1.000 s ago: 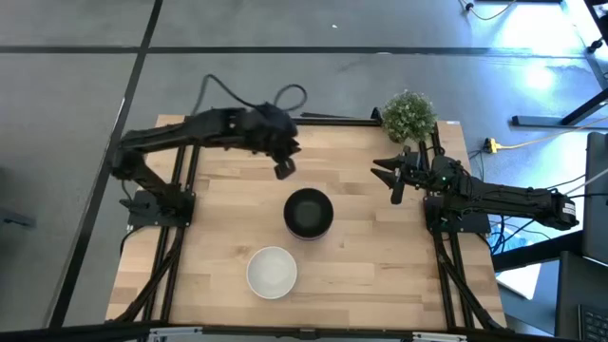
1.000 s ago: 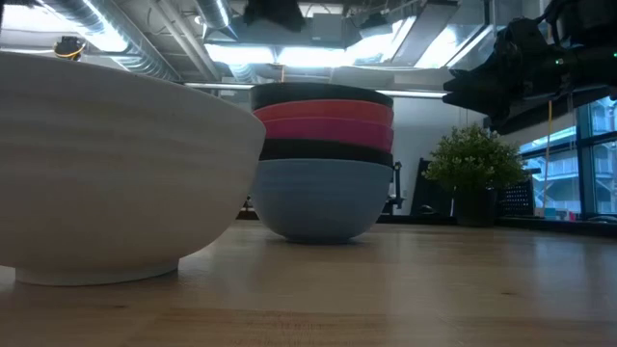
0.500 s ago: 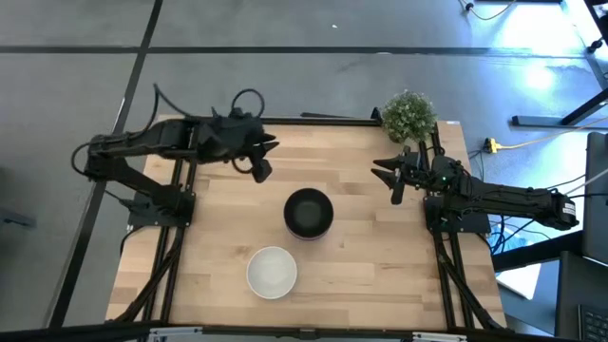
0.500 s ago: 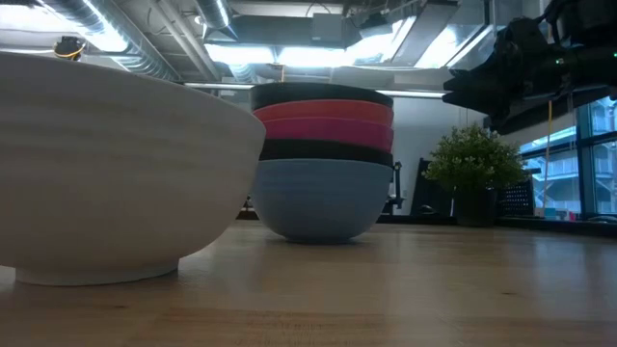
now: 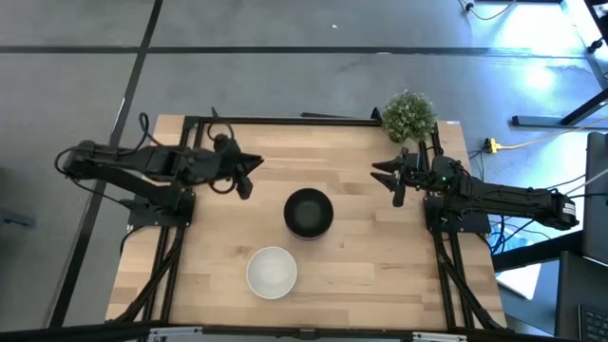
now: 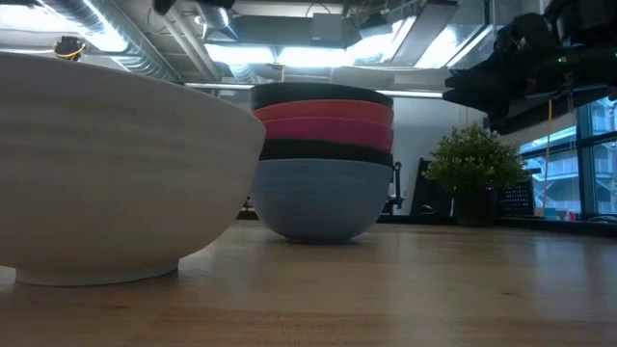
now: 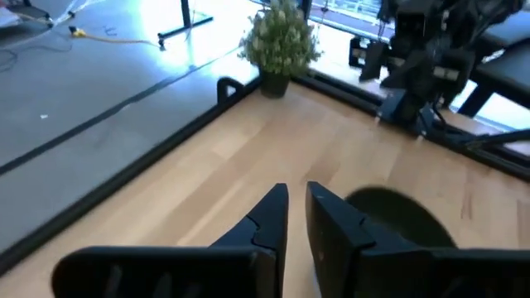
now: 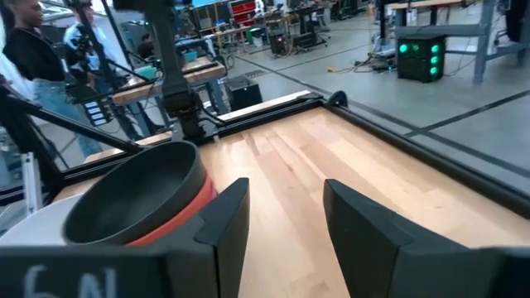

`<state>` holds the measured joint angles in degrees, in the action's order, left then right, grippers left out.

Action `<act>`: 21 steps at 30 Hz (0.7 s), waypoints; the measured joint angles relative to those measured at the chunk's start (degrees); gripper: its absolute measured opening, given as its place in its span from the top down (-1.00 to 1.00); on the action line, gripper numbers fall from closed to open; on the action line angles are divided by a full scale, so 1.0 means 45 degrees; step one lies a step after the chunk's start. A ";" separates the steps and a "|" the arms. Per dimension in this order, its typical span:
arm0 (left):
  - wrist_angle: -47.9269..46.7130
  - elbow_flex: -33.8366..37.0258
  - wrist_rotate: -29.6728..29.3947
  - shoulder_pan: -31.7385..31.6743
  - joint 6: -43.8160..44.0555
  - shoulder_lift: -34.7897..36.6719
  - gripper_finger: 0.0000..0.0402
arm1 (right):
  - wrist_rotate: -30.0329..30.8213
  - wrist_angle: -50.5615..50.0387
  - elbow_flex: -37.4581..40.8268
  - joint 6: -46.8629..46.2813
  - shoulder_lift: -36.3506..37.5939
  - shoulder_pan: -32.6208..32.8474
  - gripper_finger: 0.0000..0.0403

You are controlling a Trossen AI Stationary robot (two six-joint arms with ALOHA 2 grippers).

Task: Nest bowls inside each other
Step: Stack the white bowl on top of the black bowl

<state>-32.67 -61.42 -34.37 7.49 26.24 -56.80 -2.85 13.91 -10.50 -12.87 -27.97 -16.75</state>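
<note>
Bowls: stack (image 5: 308,211) of five done; white bowl (image 5: 272,271) remains. We see left gripper (image 5: 245,174) withdrawn, nearly closed, empty; right gripper (image 5: 392,179) open.

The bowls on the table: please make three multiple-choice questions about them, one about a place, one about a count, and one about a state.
1. Where does the white bowl stand?
A. Alone on the table, apart from the stack
B. On top of the stack
C. Beside the plant

2. How many bowls does the stack show in the low view?
A. Three
B. Five
C. Six

3. What do the left tool and the right tool hold?
A. The left holds a black bowl
B. The right holds the white bowl
C. Neither holds anything

Answers:
1. A: the high view shows it by itself, with bare wood between it and the stack.
2. B: from the top, the layers are black, red, pink, black and blue.
3. C: both tools hang at the table's sides, away from the bowls, and nothing sits between their fingers.
</note>
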 joint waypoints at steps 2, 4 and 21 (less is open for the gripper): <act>0.0150 0.0710 -0.0045 0.0180 0.0339 0.0388 0.82 | -0.0078 0.0000 0.0000 -0.0038 0.0000 0.0000 0.21; 0.0615 0.1439 -0.0060 0.0384 0.0613 0.0741 0.83 | -0.0078 0.0000 0.0000 -0.0075 0.0000 0.0000 0.21; 0.3897 0.5828 0.0762 0.3179 0.2137 0.2797 0.92 | -0.0073 -0.0005 0.0000 -0.1350 -0.0010 0.0019 0.21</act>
<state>-15.14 -35.19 -30.94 21.80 35.86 -44.21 -3.18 13.89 -10.50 -18.94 -28.01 -16.67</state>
